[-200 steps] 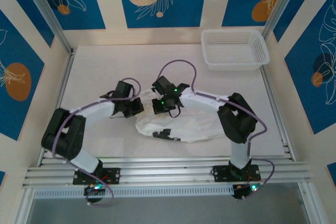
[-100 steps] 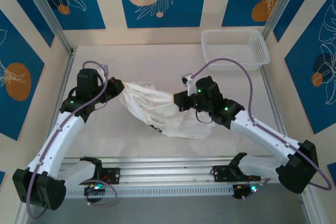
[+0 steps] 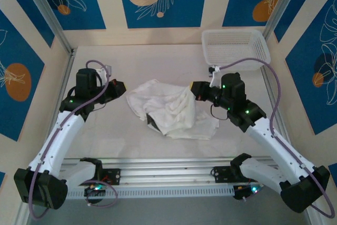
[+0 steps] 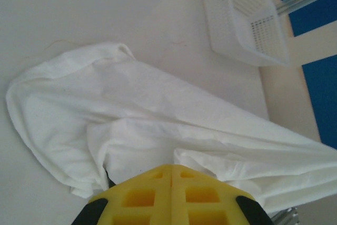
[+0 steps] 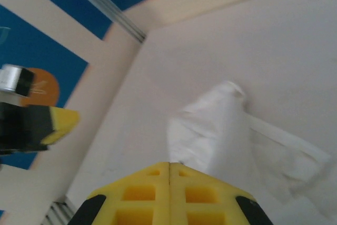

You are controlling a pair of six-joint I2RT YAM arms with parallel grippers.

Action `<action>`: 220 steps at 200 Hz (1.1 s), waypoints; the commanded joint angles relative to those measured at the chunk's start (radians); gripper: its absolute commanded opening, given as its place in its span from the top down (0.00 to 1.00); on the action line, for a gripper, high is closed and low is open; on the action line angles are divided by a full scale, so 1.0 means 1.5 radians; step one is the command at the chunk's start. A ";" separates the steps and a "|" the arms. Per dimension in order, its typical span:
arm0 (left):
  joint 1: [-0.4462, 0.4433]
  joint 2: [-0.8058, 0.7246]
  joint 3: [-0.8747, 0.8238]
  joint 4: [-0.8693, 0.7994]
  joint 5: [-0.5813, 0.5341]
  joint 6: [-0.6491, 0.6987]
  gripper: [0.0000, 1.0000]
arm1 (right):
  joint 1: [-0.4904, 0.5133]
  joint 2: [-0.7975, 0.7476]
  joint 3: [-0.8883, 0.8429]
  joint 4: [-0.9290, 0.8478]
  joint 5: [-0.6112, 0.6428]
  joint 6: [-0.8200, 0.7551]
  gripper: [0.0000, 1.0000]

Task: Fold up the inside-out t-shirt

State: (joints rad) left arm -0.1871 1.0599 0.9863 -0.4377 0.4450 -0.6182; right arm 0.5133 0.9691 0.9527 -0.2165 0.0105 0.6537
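Observation:
The inside-out t-shirt [image 3: 168, 106] is a crumpled white heap in the middle of the table. Its right side bunches up into a peak at my right gripper [image 3: 194, 90], which is shut on it. In the right wrist view a ridge of the t-shirt [image 5: 216, 125] rises to the closed yellow jaws of my right gripper [image 5: 169, 164]. My left gripper [image 3: 122, 86] hovers just off the heap's rounded left edge, shut. In the left wrist view the t-shirt [image 4: 158, 104] lies beyond and below the left gripper [image 4: 171, 168]; no cloth shows between its jaws.
A white mesh basket [image 3: 235, 48] stands at the back right corner, behind the right arm. The basket [image 4: 247, 19] also shows at the upper right of the left wrist view. Walls and aluminium posts close in the table [image 3: 105, 140] on three sides.
The shirt was stretched in the air between both grippers; now it hangs from the right gripper alone. The right gripper has moved right and back, and the cloth has come away from the left gripper.

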 commanded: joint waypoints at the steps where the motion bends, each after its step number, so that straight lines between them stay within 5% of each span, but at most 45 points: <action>1: 0.000 -0.002 -0.008 0.042 0.045 0.010 0.98 | -0.002 0.040 0.050 0.034 -0.055 -0.016 1.00; 34: -0.145 0.028 -0.070 0.137 0.113 -0.012 0.63 | 0.000 0.095 0.067 0.059 -0.131 -0.011 1.00; 64: -0.297 0.100 -0.046 0.118 0.024 0.112 0.45 | 0.012 0.107 0.077 0.062 -0.152 -0.012 1.00; 93: -0.305 0.177 -0.026 0.197 0.022 0.134 0.31 | 0.037 0.111 0.101 0.033 -0.169 -0.036 1.00; 152: -0.315 0.305 0.029 0.327 0.078 0.133 0.31 | 0.070 0.119 0.118 -0.007 -0.137 -0.035 1.00; 164: -0.316 0.302 0.030 0.329 0.070 0.131 0.46 | 0.066 0.122 0.120 -0.026 -0.110 -0.025 1.00; 180: -0.315 0.283 0.033 0.317 0.063 0.120 1.00 | 0.043 0.124 0.115 -0.046 -0.093 -0.001 1.00; 220: -0.270 0.178 0.001 0.353 0.122 -0.030 1.00 | -0.090 0.119 0.042 -0.075 -0.108 0.052 0.98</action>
State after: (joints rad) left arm -0.6373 1.4540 0.9943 0.0120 0.5499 -0.5167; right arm 0.4805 1.1503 1.0882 -0.2749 -0.1562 0.6746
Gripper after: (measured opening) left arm 0.050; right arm 0.065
